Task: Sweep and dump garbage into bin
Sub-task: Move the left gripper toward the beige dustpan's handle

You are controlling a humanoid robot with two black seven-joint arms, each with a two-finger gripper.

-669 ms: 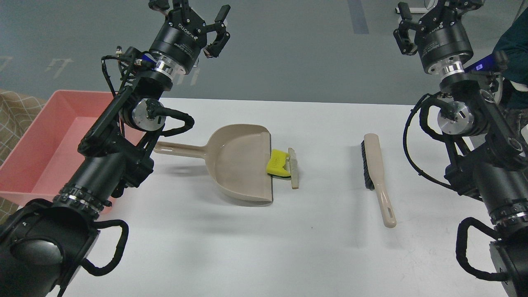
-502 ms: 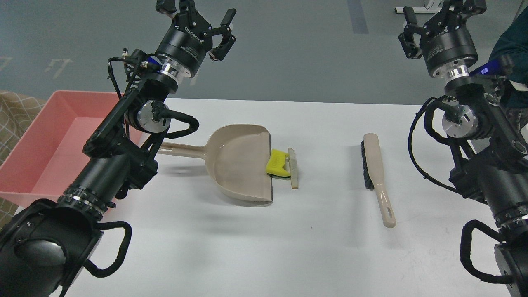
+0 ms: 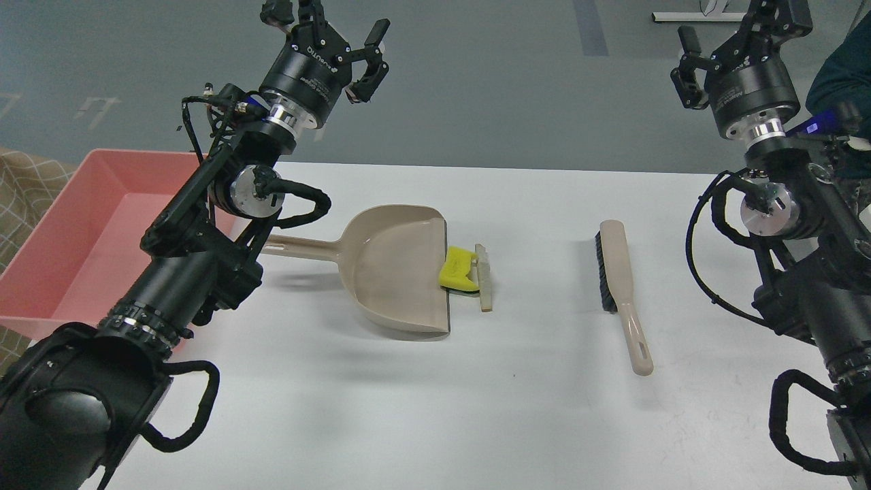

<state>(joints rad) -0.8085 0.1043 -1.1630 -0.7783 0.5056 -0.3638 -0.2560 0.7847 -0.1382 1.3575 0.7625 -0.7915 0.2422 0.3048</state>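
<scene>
The garbage lies at the dustpan's open lip: a bright yellow chunk (image 3: 458, 269) with a dark green side, and a thin beige-and-white slice (image 3: 484, 278) just right of it. The beige dustpan (image 3: 395, 267) lies flat, handle pointing left. The beige brush (image 3: 618, 286) with black bristles lies to the right. The pink bin (image 3: 75, 231) stands at the table's left edge. My left gripper (image 3: 325, 26) is open and empty, high above the table's far edge. My right gripper (image 3: 740, 27) is open and empty, raised at the far right.
The white table (image 3: 435, 395) carries the dustpan, brush and garbage. My left forearm crosses over the bin's right side and hides the end of the dustpan handle. A person's dark sleeve (image 3: 840, 68) is at the right edge.
</scene>
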